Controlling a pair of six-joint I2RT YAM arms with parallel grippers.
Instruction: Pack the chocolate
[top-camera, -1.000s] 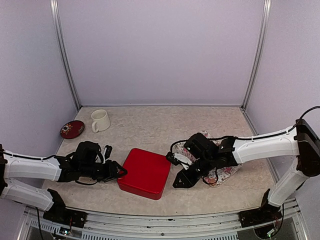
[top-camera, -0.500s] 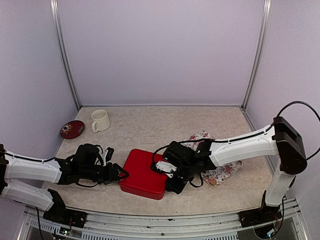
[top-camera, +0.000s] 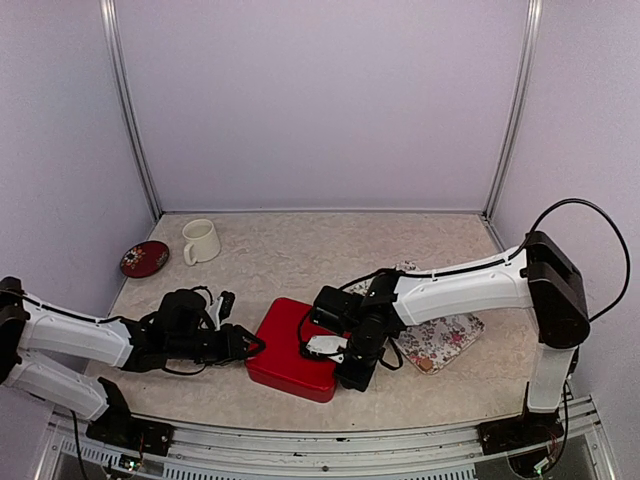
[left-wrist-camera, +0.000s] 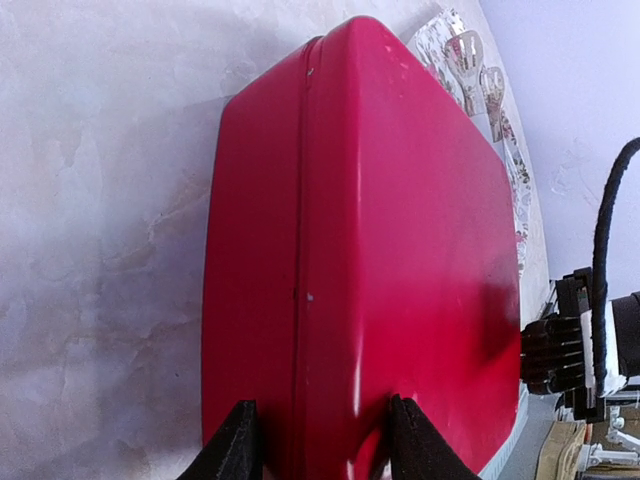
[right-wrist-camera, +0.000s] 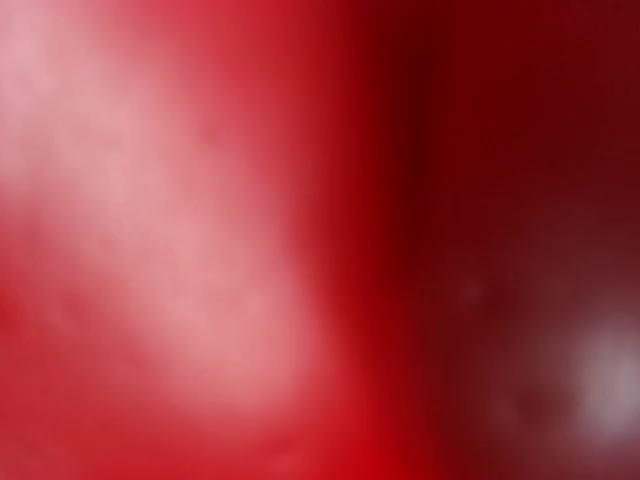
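Note:
The red box (top-camera: 288, 345) lies closed at the table's front middle and fills the left wrist view (left-wrist-camera: 400, 250). My left gripper (top-camera: 250, 346) straddles its left edge (left-wrist-camera: 318, 445), one black finger (left-wrist-camera: 235, 448) against the base wall and the other on the lid, part open. My right gripper (top-camera: 345, 372) presses against the box's right near side. Its wrist view shows only blurred red box surface (right-wrist-camera: 320, 240), with no fingers visible. No chocolate shows clearly in any view.
A floral tray (top-camera: 450, 335) lies right of the box, partly under the right arm, and its edge shows in the left wrist view (left-wrist-camera: 447, 35). At the back left stand a white mug (top-camera: 200, 240) and a small dark red dish (top-camera: 144, 258). Enclosure walls surround the table.
The right arm lowered at the box's right side, and its gripper closed. The left gripper slid right and narrowed onto the box's left edge.

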